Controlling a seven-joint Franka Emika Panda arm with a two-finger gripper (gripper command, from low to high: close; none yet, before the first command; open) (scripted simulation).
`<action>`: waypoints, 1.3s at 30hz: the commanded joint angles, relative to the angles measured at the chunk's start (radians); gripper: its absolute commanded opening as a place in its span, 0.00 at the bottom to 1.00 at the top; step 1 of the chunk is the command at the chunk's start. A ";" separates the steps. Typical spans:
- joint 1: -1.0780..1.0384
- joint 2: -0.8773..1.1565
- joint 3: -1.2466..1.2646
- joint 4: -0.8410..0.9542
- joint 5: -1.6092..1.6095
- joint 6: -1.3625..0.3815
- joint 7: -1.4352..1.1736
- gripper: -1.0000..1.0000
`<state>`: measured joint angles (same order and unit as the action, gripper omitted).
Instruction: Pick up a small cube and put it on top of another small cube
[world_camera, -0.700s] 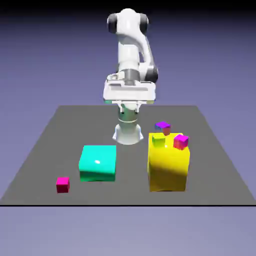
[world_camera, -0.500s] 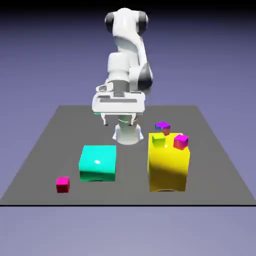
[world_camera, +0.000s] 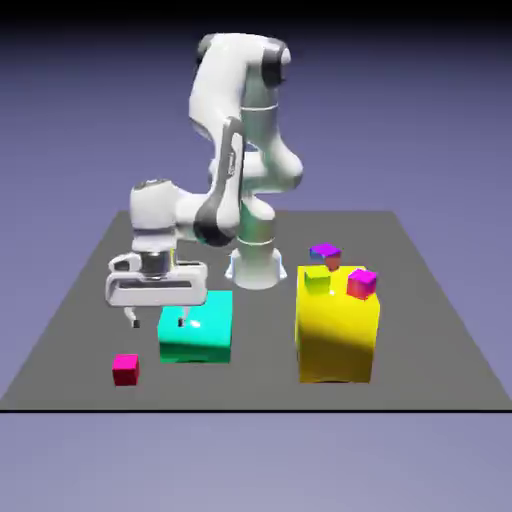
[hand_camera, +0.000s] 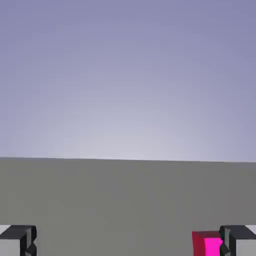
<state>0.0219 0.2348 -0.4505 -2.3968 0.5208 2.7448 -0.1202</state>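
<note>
The small cube (world_camera: 125, 369), magenta with crimson sides, lies on the grey table (world_camera: 80, 300) near the front at the exterior view's left. My gripper (world_camera: 157, 321) hangs open just above and behind it, beside the teal block's left edge, with nothing between its fingers. In the hand view the small cube (hand_camera: 206, 243) shows at the bottom edge, right beside the right fingertip (hand_camera: 240, 240), while the gripper (hand_camera: 128, 245) stands wide open. Another small pink-magenta cube (world_camera: 361, 283) rests on top of the yellow block (world_camera: 337, 335).
A large teal block (world_camera: 196, 327) sits directly to the right of my gripper. A small green cube (world_camera: 317, 280) also lies on the yellow block. A small purple-blue cube (world_camera: 325, 252) stands behind the yellow block. The robot's base (world_camera: 255, 265) is at the table's far side.
The arm has swung from the table's middle toward the exterior view's left and dropped low, bringing the open gripper close above the small cube. No cube has moved.
</note>
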 joint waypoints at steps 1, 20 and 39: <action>0.000 0.036 -0.020 0.019 0.023 -0.013 -0.039 0.50; 0.002 0.194 -0.109 0.100 0.126 -0.071 -0.208 0.00; 0.413 -0.494 0.084 -0.111 -0.315 -0.487 -0.272 0.00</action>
<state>0.4346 -0.2594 -0.3667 -2.5076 0.2075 2.2572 -0.3930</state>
